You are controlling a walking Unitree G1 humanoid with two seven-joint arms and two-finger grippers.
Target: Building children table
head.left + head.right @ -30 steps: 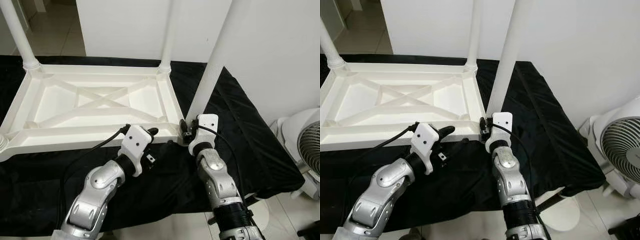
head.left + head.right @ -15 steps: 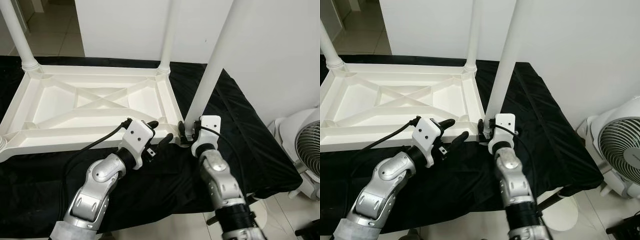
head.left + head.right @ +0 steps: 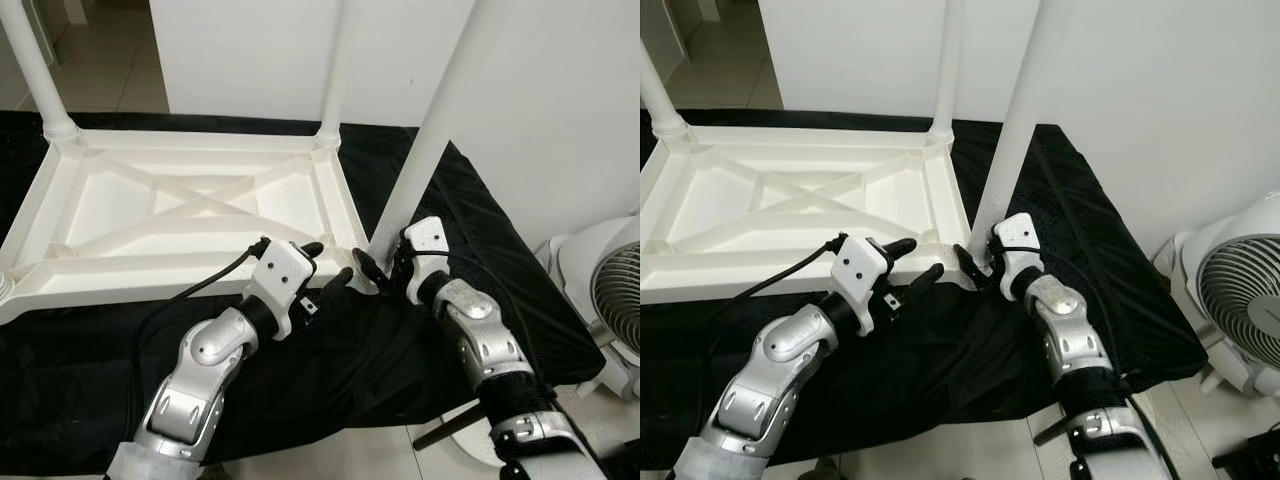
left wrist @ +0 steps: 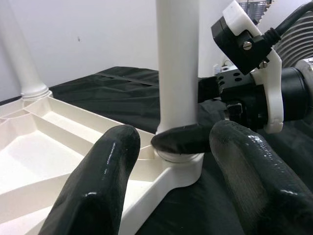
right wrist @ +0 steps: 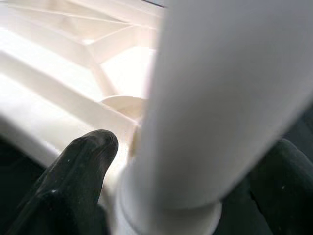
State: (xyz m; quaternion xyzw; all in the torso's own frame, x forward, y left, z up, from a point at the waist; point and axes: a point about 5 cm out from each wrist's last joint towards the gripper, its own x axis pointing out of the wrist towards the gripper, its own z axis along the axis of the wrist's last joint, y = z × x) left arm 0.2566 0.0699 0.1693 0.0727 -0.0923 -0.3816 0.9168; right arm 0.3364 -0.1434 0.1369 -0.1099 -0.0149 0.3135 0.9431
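- The right gripper (image 3: 378, 272) is open around the base of the near leg (image 3: 432, 130), one black finger on each side of the white tube, right at the socket.
- In the right wrist view the leg (image 5: 215, 107) stands between the two fingers (image 5: 73, 166), which are open, with a gap between finger and leg.
- The left gripper (image 3: 328, 266) is held with its fingers spread and nothing between them, just beside the same corner of the tabletop (image 3: 190, 215).
- In the left wrist view the spread fingers (image 4: 102, 181) are aimed at the socket, with the right gripper's finger seen across the foot of the leg (image 4: 177, 63).
- The tabletop is laid upside down on a black cloth (image 3: 470, 240), its ribbed underside facing up.
- Two further legs are seen standing in the far corners: one (image 3: 38, 70) on the robot's left and one (image 3: 338, 70) on its right.
- A white fan (image 3: 610, 300) is stood on the floor to the robot's right, well apart from the work.
- The step in hand is judged to be the seating of the near leg in its corner socket.
- The next move probably calls for the leg to be kept upright and pressed or turned fully home, with the tabletop steadied by the left gripper so the corner is not shifted on the cloth.
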